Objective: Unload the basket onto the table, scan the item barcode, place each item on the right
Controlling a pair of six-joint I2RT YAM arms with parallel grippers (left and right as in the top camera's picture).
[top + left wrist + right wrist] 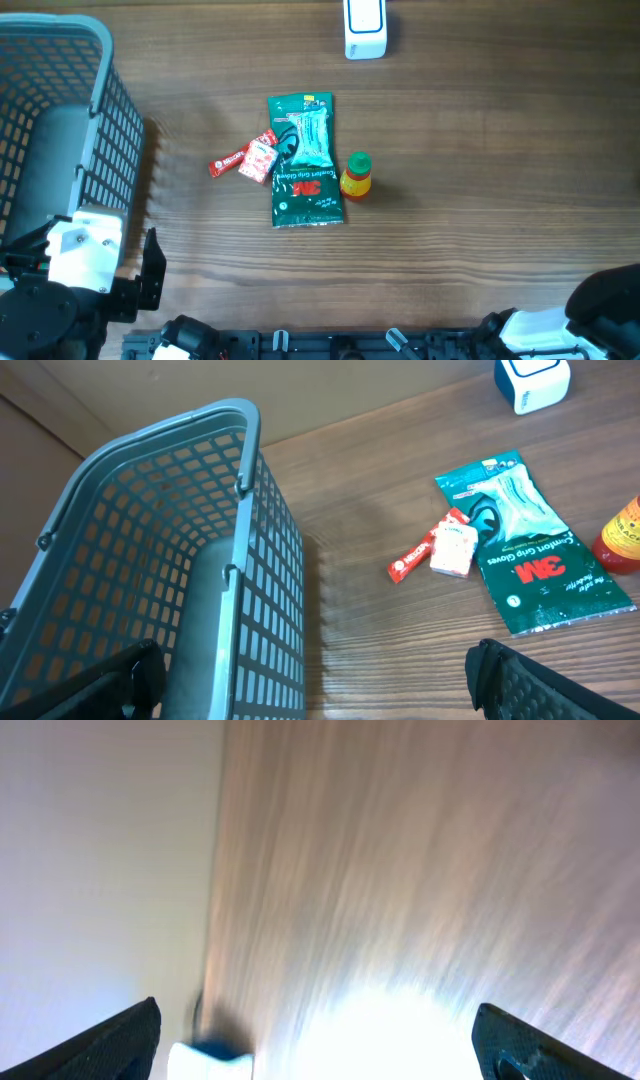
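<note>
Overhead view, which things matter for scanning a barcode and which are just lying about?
For the job: white box, likely the scanner; green glove pack, red sachets and small bottle, all possible items to scan.
Lying about: grey basket.

The left arm [40, 315] is mostly black, built of rounded matte joint housings. It carries a white boxy block [85, 250] with softened corners and a small dark dot on its top face. A flat black plate [152, 268] with an angular outline sits beside that block. The right arm [608, 298] shows a similar bulging black shell with a white casing [535, 328] next to it. The left fingers [550, 680] are black and wedge-shaped, their faces covered in a fine grid of dimples. The right fingers [105, 1042] are likewise black and finely textured, and one bears what looks like a small round hole near its edge.
</note>
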